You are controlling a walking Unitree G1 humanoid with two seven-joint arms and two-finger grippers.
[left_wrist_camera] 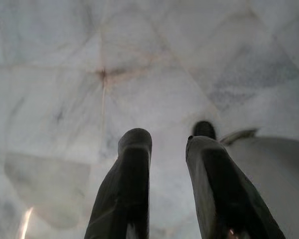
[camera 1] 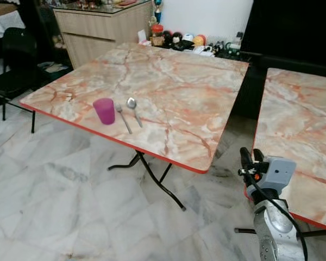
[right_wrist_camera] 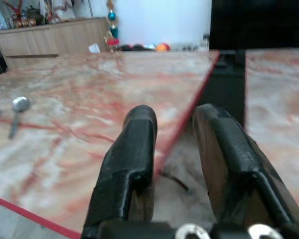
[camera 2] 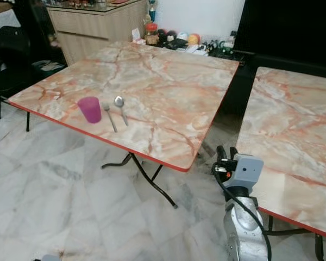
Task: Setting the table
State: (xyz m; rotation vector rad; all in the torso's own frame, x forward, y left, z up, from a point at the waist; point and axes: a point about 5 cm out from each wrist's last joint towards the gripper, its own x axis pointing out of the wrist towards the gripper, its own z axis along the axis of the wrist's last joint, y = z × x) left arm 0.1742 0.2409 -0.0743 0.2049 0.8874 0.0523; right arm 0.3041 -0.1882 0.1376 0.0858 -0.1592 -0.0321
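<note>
Three pieces, a pink plastic cup point(camera 1: 104, 111), metal fork point(camera 1: 123, 117) and metal spoon point(camera 1: 133, 110), sit near the marble desk's point(camera 1: 174, 92) front edge, no plate yet, while the right tool point(camera 1: 250, 159) hangs spread and empty.

Right gripper point(right_wrist_camera: 174, 129), fingers parted, hovers by the red-edged corner of a marble table point(right_wrist_camera: 79, 99); a spoon point(right_wrist_camera: 17, 108) lies farther along it.

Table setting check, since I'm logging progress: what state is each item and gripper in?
Pink cup: upright on the marble table.
Fork: lying flat beside the cup.
Spoon: lying flat beside the fork.
Right gripper: open, empty, raised at the table's edge.
Left gripper: open, empty, over the floor.
</note>
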